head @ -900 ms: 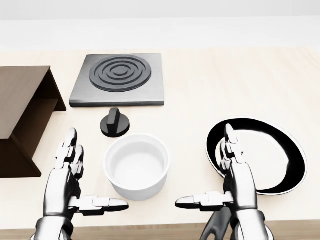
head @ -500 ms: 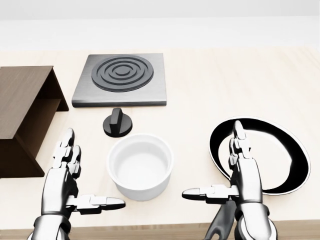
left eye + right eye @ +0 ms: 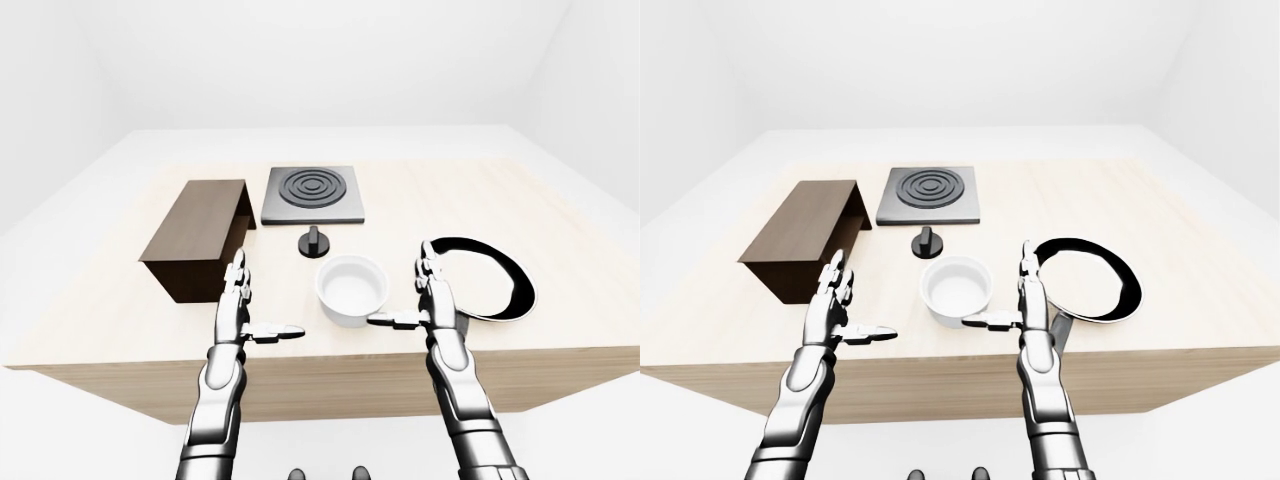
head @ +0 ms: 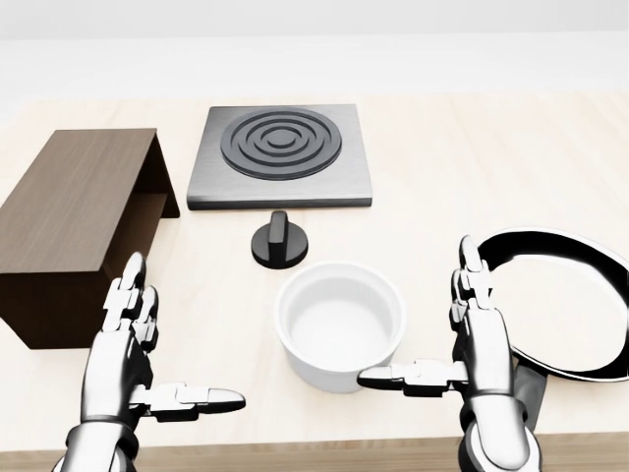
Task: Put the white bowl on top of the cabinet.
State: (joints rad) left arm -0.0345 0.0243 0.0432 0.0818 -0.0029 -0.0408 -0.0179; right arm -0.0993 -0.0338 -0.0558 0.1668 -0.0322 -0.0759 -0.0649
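Both robot hands [image 4: 147, 369] [image 4: 462, 344] spread, ungrasping, flanking white bowl [image 4: 340, 324]; pan [image 4: 560, 295] cut off at right.

Bare tabletop [image 4: 211, 295] separates white bowl [image 4: 340, 324] from cabinet [image 4: 79, 211].

White bowl [image 3: 351, 287] between spread robot hands, untouched.
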